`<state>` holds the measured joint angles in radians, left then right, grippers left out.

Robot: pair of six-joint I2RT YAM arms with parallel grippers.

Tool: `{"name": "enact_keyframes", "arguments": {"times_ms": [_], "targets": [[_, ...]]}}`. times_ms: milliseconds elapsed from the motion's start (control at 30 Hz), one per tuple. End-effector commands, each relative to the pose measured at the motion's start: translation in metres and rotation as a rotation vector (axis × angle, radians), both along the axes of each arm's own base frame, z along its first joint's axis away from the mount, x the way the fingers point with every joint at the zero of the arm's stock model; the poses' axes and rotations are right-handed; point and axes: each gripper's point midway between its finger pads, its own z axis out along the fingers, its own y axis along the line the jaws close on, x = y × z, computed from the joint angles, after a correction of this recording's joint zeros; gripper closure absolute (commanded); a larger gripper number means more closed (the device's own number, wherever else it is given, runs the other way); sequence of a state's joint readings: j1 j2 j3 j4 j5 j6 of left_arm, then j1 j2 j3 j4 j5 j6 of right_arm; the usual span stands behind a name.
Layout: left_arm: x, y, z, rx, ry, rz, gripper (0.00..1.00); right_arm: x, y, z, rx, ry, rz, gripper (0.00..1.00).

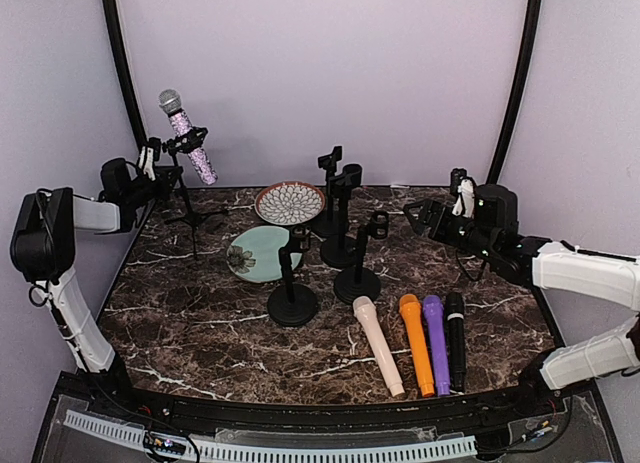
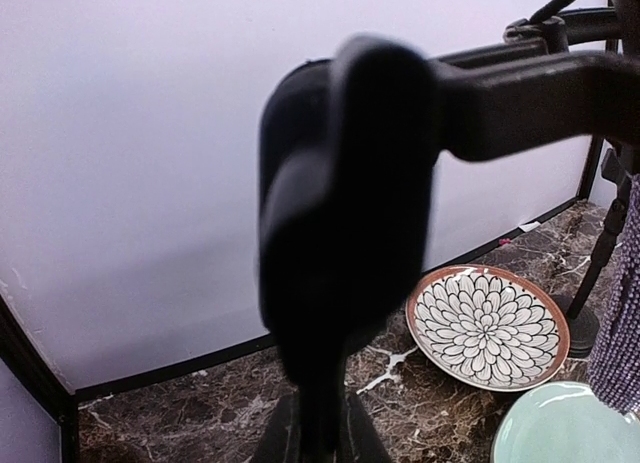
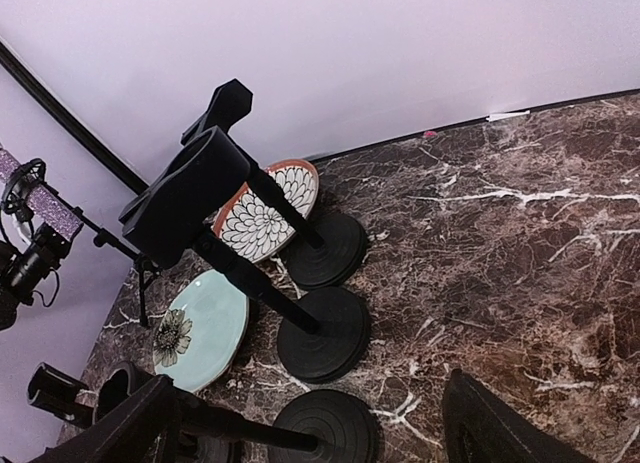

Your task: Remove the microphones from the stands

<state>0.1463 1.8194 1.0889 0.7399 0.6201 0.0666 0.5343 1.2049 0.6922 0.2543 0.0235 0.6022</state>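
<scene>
Overhead, I see the sparkly purple microphone [image 1: 187,135] clipped in its tripod stand [image 1: 183,198] at the desk's [image 1: 200,323] far left corner. My left claw [image 1: 150,161] is pressed together just beside the pole; whether it pinches anything, I cannot tell. My right claw [image 1: 418,215] hangs at far right. The left wrist view shows the microphone's beaded body at the right edge. In the right wrist view, the fingers [image 3: 500,423] are spread wide.

The top camera looks down from above the near edge across the whole marble table [image 1: 200,323], the left wrist camera sits low and close looking rightward, the right wrist camera looks leftward from higher, and all three share the patterned plate [image 2: 487,326], green plate [image 3: 215,323] and glitter microphone [image 3: 50,211]
</scene>
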Motion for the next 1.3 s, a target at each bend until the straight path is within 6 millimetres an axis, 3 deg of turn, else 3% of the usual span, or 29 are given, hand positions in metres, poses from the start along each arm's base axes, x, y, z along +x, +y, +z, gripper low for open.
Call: {"name": "enact_keyframes", "arguments": {"times_ms": [0,267,400,500,633,767,967,1067,1267], "targets": [[-0.026,-0.009,0.051,0.072,-0.158,0.017,1.00,0.003,-0.010,0.035,-0.010,-0.090,-0.034,0.08],[-0.062,-0.033,0.056,0.087,-0.181,0.088,1.00,0.004,-0.016,0.059,-0.052,-0.163,-0.050,0.07],[-0.086,-0.041,0.057,0.014,-0.173,0.077,1.00,0.004,-0.015,0.064,-0.072,-0.177,-0.042,0.07],[-0.107,-0.070,0.062,0.010,-0.175,0.026,1.00,0.005,-0.014,0.066,-0.074,-0.184,-0.037,0.07],[-0.129,-0.088,0.059,0.046,-0.140,0.024,1.00,0.005,-0.011,0.069,-0.053,-0.196,-0.022,0.07],[-0.147,-0.074,0.053,0.069,-0.094,0.124,1.00,0.005,-0.008,0.067,-0.038,-0.194,-0.012,0.07],[-0.170,-0.054,0.069,0.052,-0.112,0.236,1.00,0.005,-0.005,0.068,-0.021,-0.192,0.000,0.07],[-0.179,-0.056,0.074,0.019,-0.107,0.217,1.00,0.004,-0.005,0.071,-0.017,-0.199,0.000,0.08],[-0.205,-0.075,0.063,-0.046,-0.038,0.105,1.00,0.001,-0.010,0.073,-0.017,-0.205,-0.014,0.07]]}}
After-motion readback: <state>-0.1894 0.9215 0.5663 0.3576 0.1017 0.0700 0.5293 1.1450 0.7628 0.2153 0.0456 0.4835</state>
